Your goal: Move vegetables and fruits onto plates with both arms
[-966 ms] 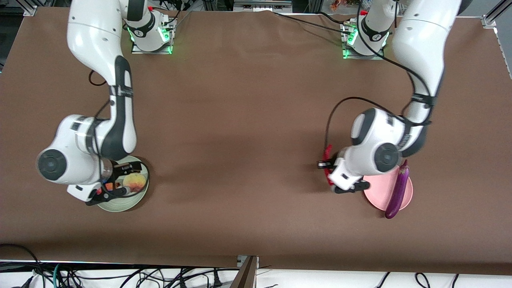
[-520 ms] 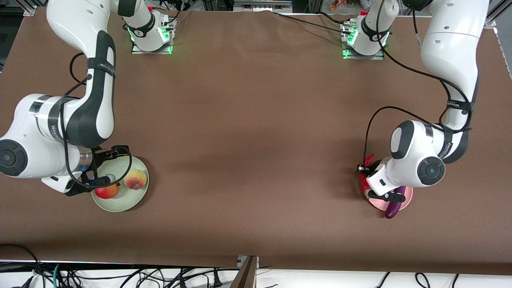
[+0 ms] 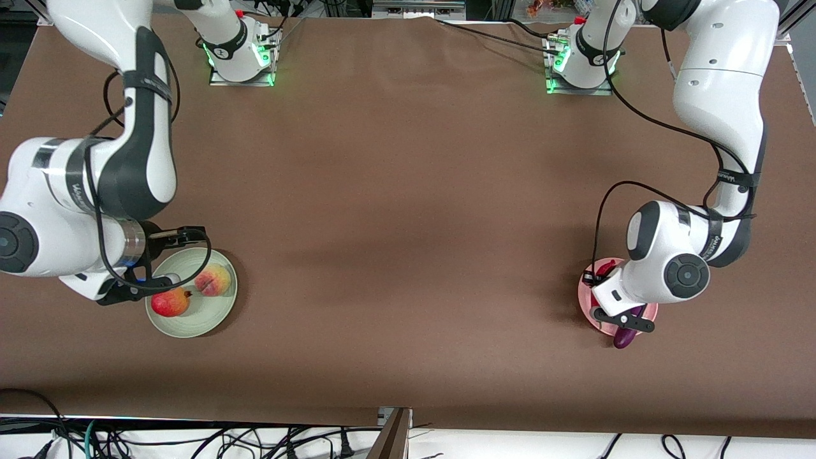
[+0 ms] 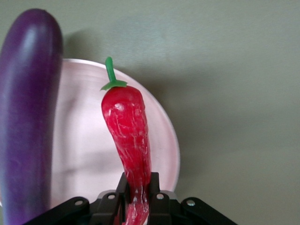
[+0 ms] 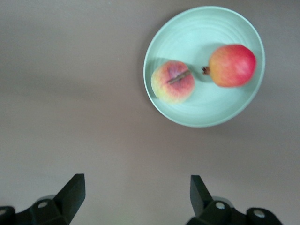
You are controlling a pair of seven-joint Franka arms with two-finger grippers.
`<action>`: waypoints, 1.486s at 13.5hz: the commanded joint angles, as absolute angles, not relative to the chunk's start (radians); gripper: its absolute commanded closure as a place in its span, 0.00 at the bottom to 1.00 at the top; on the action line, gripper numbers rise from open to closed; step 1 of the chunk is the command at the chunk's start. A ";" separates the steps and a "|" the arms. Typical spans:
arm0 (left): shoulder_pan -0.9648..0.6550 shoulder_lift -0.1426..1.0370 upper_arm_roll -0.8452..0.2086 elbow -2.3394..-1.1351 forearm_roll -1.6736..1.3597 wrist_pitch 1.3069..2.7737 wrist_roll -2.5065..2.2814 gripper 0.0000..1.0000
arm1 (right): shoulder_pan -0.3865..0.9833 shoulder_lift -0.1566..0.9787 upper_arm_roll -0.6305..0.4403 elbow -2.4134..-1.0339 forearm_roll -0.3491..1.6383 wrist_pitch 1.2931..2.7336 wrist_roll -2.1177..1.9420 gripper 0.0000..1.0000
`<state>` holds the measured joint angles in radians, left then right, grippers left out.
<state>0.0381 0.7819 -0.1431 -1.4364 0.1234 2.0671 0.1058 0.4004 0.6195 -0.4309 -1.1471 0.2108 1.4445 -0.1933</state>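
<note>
My left gripper (image 4: 138,185) is shut on the thin end of the red chili pepper (image 4: 127,131) and holds it over the pink plate (image 4: 84,154). The purple eggplant (image 4: 28,117) lies across that plate's rim. In the front view the chili (image 3: 602,269), pink plate (image 3: 585,290) and eggplant (image 3: 628,331) sit under the left gripper (image 3: 602,284). My right gripper (image 5: 137,187) is open and empty, up over the table beside the mint green plate (image 5: 197,33). That plate holds the peach (image 5: 172,80) and the round red fruit (image 5: 233,65).
The brown table (image 3: 408,210) is bare between the two plates. The green plate (image 3: 204,313) lies toward the right arm's end and the pink plate toward the left arm's end. Cables hang at the table's front edge (image 3: 395,417).
The left gripper carried the chili from beside the pink plate to over it. The right gripper rose higher over the table, still open.
</note>
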 commanded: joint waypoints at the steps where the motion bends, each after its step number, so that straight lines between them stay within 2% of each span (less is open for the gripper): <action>1: 0.049 0.807 -0.150 -1.416 0.149 2.097 0.141 1.00 | 0.235 0.400 -0.159 -1.328 0.057 1.459 -0.082 0.01; 2: 0.049 0.813 -0.150 -1.416 0.147 2.097 0.141 0.82 | 0.189 0.331 -0.106 -1.401 0.032 1.489 -0.083 0.00; 3: 0.051 0.816 -0.150 -1.416 0.143 2.097 0.140 0.25 | 0.157 0.263 -0.085 -1.478 0.031 1.517 -0.083 0.00; 4: 0.066 0.816 -0.150 -1.416 0.132 2.097 0.140 0.00 | 0.137 0.199 -0.078 -1.546 0.035 1.523 -0.083 0.00; 7: 0.072 0.802 -0.155 -1.414 0.114 2.094 0.126 0.00 | 0.069 0.057 -0.002 -1.681 0.032 1.519 -0.089 0.00; 9: 0.072 0.770 -0.166 -1.413 0.109 2.074 0.121 0.00 | 0.057 0.037 0.012 -1.683 -0.001 1.513 -0.092 0.00; 14: 0.061 0.550 -0.182 -1.413 0.064 1.831 0.086 0.00 | 0.032 -0.015 0.014 -1.674 -0.116 1.476 -0.094 0.00; 20: 0.094 0.235 -0.176 -1.427 0.021 1.481 0.060 0.00 | 0.018 -0.017 0.012 -1.667 -0.095 1.437 -0.133 0.00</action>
<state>0.0837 0.3408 -0.1778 -1.3768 0.0389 1.5367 0.0844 0.0414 -0.0006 -0.0058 -1.6518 -0.0953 1.4519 -0.1169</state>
